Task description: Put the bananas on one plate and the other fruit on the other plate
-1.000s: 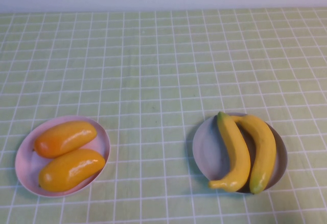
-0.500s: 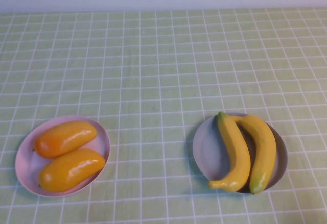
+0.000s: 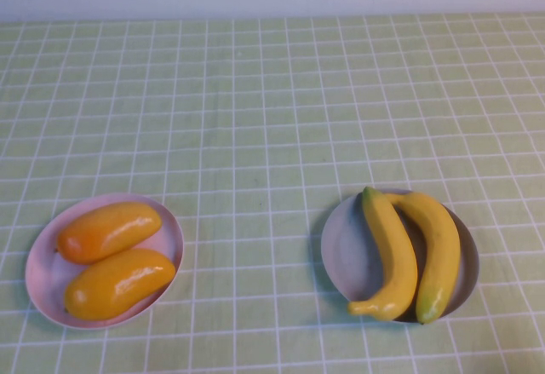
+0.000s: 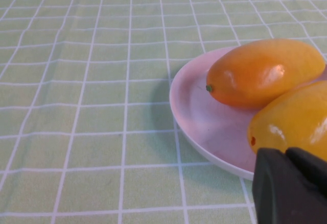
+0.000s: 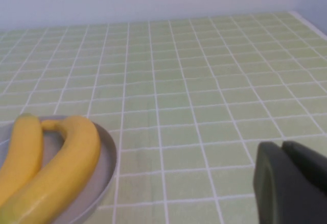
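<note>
Both bananas lie on the grey-blue plate, both mangoes on the pink plate. The left gripper and right gripper hover near the plates, fingers pressed together, empty.

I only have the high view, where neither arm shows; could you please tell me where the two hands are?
Observer: The left hand is shut and empty, by the rim of the pink plate, close to the nearer mango.
Operator: Thank you. And the right one?
Observer: The right hand is shut and empty over bare cloth, off to the side of the grey plate.
Operator: Is it touching the bananas?
Observer: No, it is apart from the bananas, with open cloth between.
</note>
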Controlling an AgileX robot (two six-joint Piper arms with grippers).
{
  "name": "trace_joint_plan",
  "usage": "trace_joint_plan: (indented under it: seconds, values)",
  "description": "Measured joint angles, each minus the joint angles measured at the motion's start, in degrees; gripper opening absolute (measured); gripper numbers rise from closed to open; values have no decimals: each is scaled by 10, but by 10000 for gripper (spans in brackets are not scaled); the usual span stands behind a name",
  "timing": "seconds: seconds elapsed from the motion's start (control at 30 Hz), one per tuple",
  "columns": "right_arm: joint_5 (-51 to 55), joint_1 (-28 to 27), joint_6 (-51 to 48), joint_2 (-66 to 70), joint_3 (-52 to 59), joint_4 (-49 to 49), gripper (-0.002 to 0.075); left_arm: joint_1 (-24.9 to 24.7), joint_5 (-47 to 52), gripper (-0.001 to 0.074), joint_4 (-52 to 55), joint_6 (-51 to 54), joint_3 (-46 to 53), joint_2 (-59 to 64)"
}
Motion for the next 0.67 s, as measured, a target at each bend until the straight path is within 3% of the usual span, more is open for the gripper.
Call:
trace_joint_plan:
  seconds: [0.13, 0.23, 0.67]
  values:
    - [38, 0, -169, 0, 0, 143, -15, 0, 0, -1, 0, 0, 0, 0]
    - [60, 0, -233, 0, 0, 184, -15, 0, 0, -1, 0, 0, 0, 0]
    - [62, 0, -256, 0, 0, 199, -15, 0, 0, -1, 0, 0, 0, 0]
